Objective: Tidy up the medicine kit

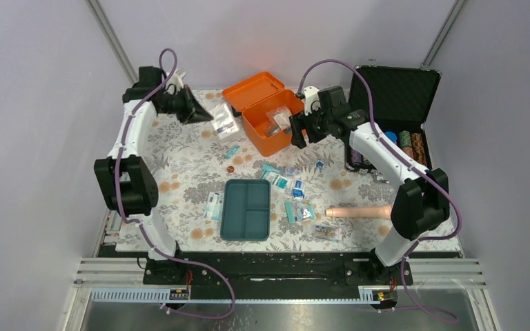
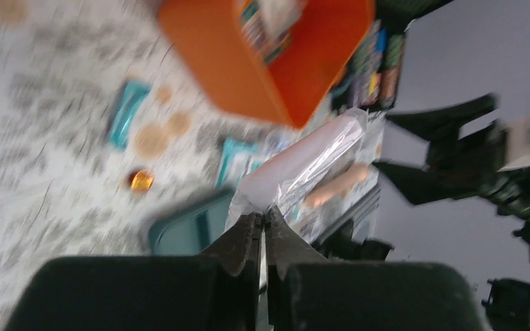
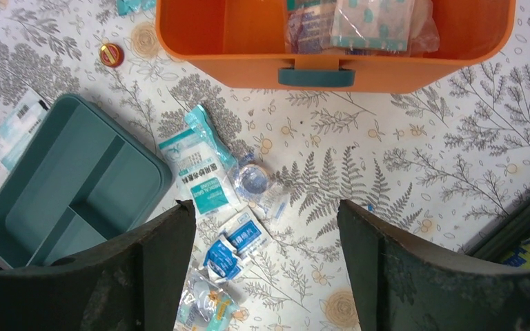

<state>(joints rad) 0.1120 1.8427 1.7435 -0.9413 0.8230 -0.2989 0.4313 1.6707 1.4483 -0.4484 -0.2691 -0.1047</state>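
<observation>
Right gripper point(image 3: 266, 207) jaws stand wide apart with nothing between them, above the cloth point(image 3: 400, 172) just short of the orange box point(image 3: 248, 65), whose teal latch point(image 3: 316, 76) faces them. Left gripper point(image 2: 263, 219) jaws are closed on the end of a clear packet point(image 2: 310, 165) over the far left of the cloth, near the box's open lid point(image 1: 254, 89); that view is blurred. The box stands at far centre with packets inside. The teal tray point(image 1: 246, 209) lies flat near the front edge, between the arm bases. Loose packets point(image 1: 291, 186) lie between tray and box. A white and teal packet lies just left of the tray. A black case point(image 1: 395, 89) stands open at the far right edge. The cloth is floral; pale walls point(image 1: 41, 103) enclose the table.
</observation>
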